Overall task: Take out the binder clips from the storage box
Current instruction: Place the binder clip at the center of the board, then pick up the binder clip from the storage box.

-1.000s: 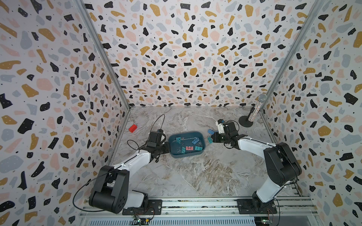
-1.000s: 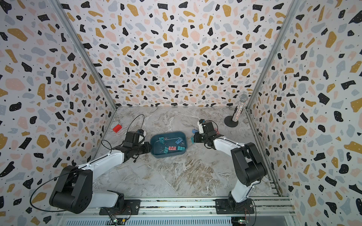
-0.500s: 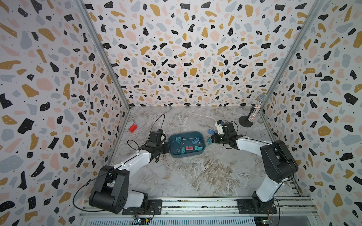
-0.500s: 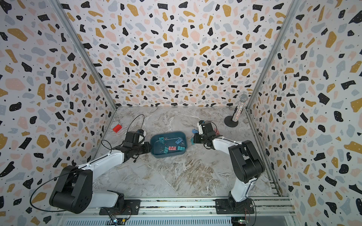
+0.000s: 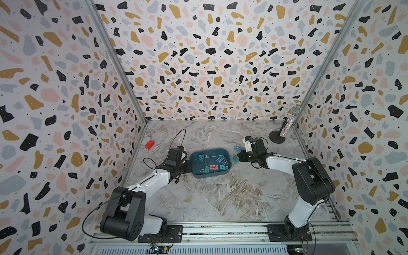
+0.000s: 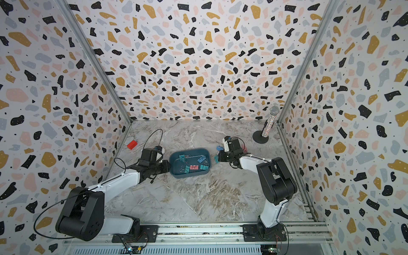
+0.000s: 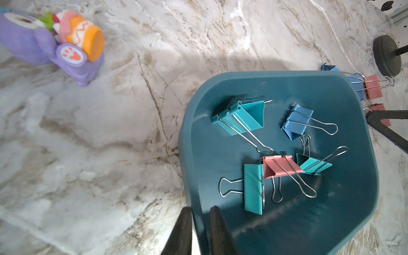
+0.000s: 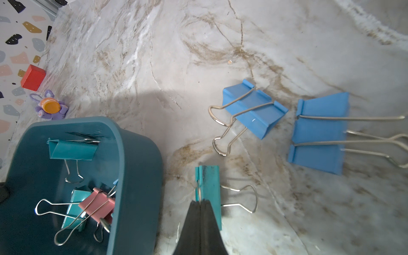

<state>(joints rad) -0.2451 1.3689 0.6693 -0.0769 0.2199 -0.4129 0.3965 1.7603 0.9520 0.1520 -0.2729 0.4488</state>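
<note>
teal storage box (image 7: 265, 74) clamped by left tool (image 7: 199, 210), right tool (image 8: 200, 202) clenched at a binder clip (image 8: 209, 180).

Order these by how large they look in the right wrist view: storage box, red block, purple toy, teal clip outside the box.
1. storage box
2. teal clip
3. purple toy and red block: they look about alike and both lie far from the camera, so I do not rank them.
</note>
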